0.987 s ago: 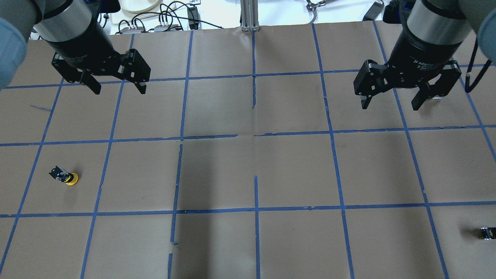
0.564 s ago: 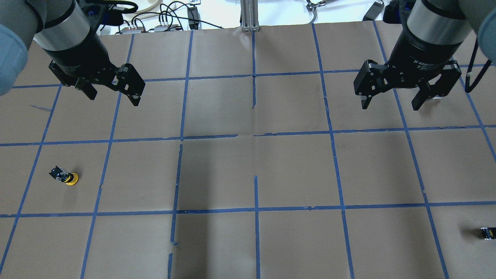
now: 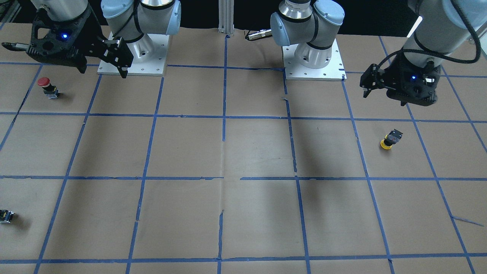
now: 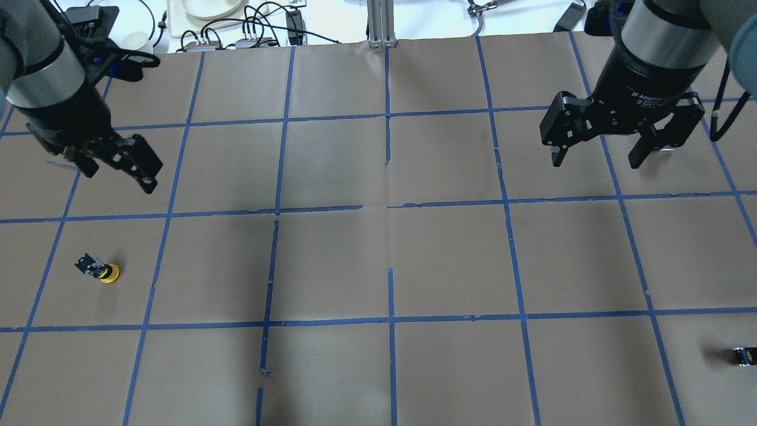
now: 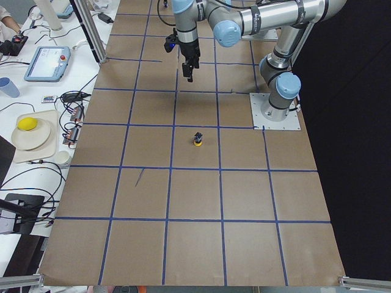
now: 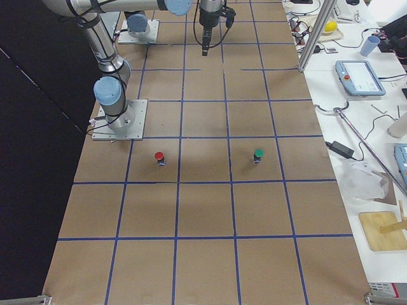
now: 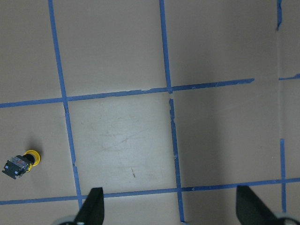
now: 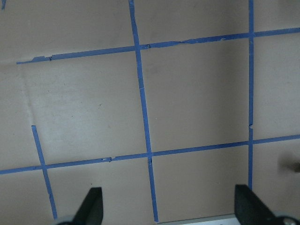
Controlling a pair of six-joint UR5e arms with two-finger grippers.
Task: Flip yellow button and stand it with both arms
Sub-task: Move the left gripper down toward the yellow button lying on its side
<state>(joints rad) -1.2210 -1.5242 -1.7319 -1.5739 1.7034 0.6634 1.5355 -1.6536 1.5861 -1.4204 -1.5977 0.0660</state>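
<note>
While left end effector [image 4: 120, 178] hovers, yellow button [image 4: 100, 270] untouched

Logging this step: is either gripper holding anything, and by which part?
Nothing is held. Left gripper and right gripper are open and empty; the yellow button lies on the table.

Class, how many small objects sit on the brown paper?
3: yellow button on the robot's left; red button on its right, near the robot; small dark piece farther out, right side. None seems hidden.
</note>
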